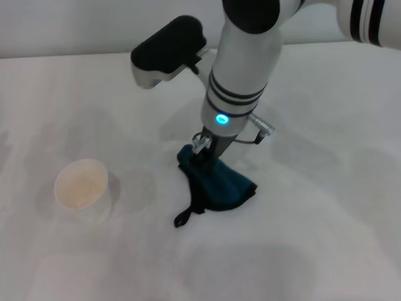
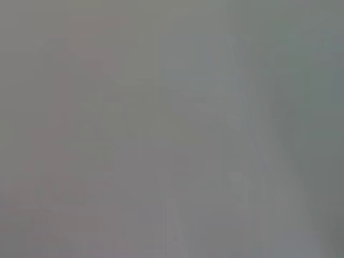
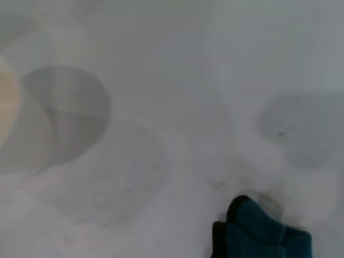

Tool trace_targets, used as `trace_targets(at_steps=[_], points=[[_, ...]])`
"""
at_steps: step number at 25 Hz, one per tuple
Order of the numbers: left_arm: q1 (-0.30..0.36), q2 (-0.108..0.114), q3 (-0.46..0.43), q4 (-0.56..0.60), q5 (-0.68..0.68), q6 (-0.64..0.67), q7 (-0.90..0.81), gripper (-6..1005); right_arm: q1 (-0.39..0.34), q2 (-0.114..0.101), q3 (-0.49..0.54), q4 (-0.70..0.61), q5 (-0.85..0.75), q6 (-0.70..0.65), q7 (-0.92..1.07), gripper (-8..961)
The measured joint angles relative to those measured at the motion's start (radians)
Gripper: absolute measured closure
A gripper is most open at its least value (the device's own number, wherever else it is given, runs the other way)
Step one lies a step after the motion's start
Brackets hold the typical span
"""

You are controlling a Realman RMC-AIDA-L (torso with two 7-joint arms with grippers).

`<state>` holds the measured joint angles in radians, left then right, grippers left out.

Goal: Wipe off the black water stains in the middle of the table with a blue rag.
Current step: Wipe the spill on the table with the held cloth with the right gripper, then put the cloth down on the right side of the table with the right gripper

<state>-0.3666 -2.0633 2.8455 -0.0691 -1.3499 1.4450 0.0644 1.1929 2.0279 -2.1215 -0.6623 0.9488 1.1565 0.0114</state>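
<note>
The blue rag (image 1: 227,188) lies bunched on the white table (image 1: 326,251) near its middle, its thin black loop (image 1: 183,217) trailing toward the front. My right gripper (image 1: 204,152) comes straight down from the arm above and is shut on the rag's raised far end. In the right wrist view a corner of the rag (image 3: 258,236) shows, with a faint grey smudge (image 3: 270,204) on the table beside it. The black water stains show only as faint marks in the right wrist view. My left gripper is out of view; its wrist view shows only plain grey.
A pale translucent cup (image 1: 83,188) stands on the table to the left of the rag, and its rim (image 3: 6,102) shows in the right wrist view. The right arm's dark wrist camera housing (image 1: 168,47) juts out above the table's far part.
</note>
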Motion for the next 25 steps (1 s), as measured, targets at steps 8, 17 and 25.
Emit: trace_targets(at_steps=[8, 17, 25], points=[[0.0, 0.003, 0.0, 0.0, 0.0, 0.0, 0.0, 152, -0.01, -0.005, 0.093, 0.072, -0.101, 0.023, 0.002, 768], [0.002, 0.01, 0.0, 0.002, -0.001, -0.001, 0.0, 152, -0.119, -0.014, 0.385, -0.022, -0.383, 0.142, -0.004, 757], [-0.001, 0.016, 0.0, 0.01, -0.002, -0.011, 0.0, 152, -0.263, -0.019, 0.664, -0.169, -0.614, 0.271, -0.064, 748]])
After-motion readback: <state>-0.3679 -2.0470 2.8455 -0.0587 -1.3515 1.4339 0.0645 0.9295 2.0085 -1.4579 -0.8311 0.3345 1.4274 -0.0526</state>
